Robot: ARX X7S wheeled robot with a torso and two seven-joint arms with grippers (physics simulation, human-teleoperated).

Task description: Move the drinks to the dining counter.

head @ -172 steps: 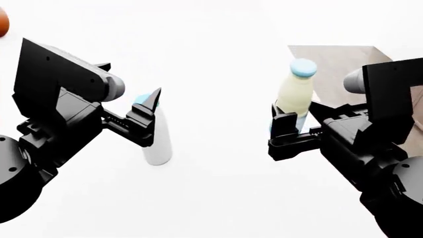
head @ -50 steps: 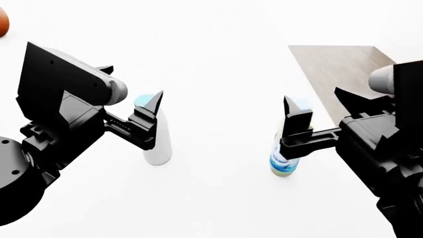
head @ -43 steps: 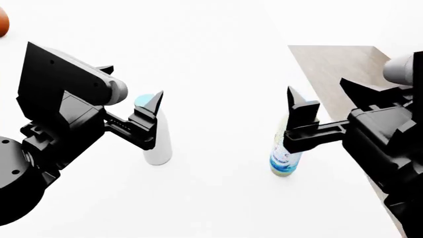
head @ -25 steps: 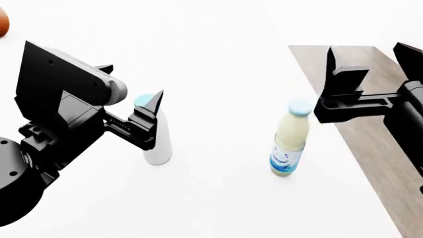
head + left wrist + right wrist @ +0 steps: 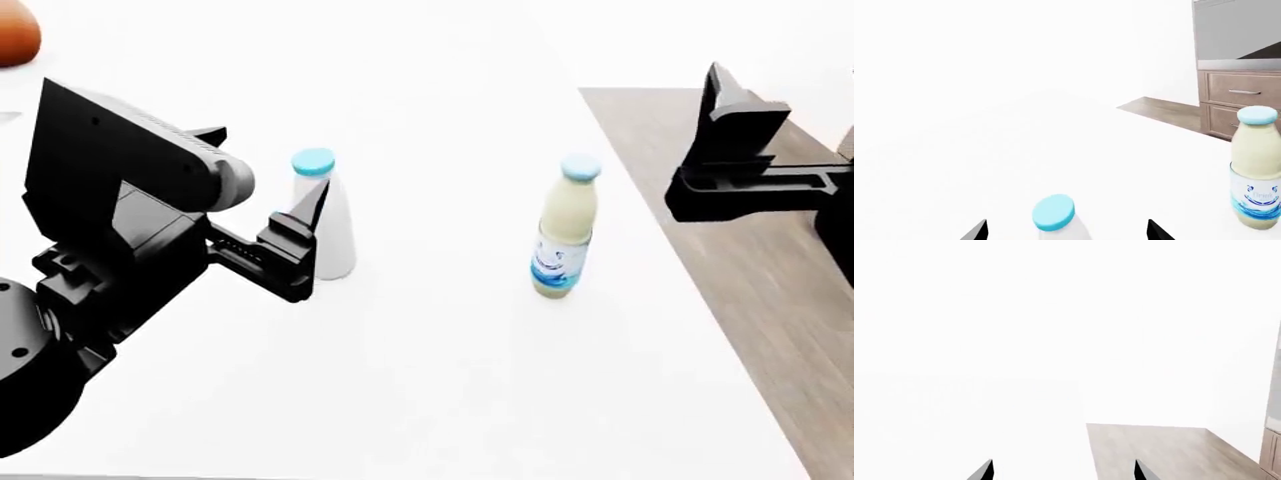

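On the white worktop (image 5: pixel 987 140), seen from my left wrist, the white bottle (image 5: pixel 1054 220) stands upright between my 2 left jaw tips, its blue cap centred in the gap. Those jaws are spread wide on either side of it and hold nothing. The yellow bottle (image 5: pixel 1255 167) stands upright well off to one side, with brown drawers (image 5: pixel 1241 95) beyond the worktop's far edge.

From the head view, my left gripper (image 5: pixel 296 240) sits low beside the white bottle (image 5: pixel 324 215), and whether its jaws touch the bottle I cannot tell. The yellow bottle (image 5: pixel 563 228) stands free near the worktop's right edge, close to the wooden floor (image 5: pixel 747 250). My right gripper (image 5: pixel 727 135) hangs out over that floor, apart from it.

From the right wrist, only 2 parted jaw tips show, empty, above worktop and floor.

Both bottles look set down here, so I judge the step is backing off. I should draw the left jaws straight back, level, without clipping the cap. Room is wide open leftward; the right edge is the one to mind.
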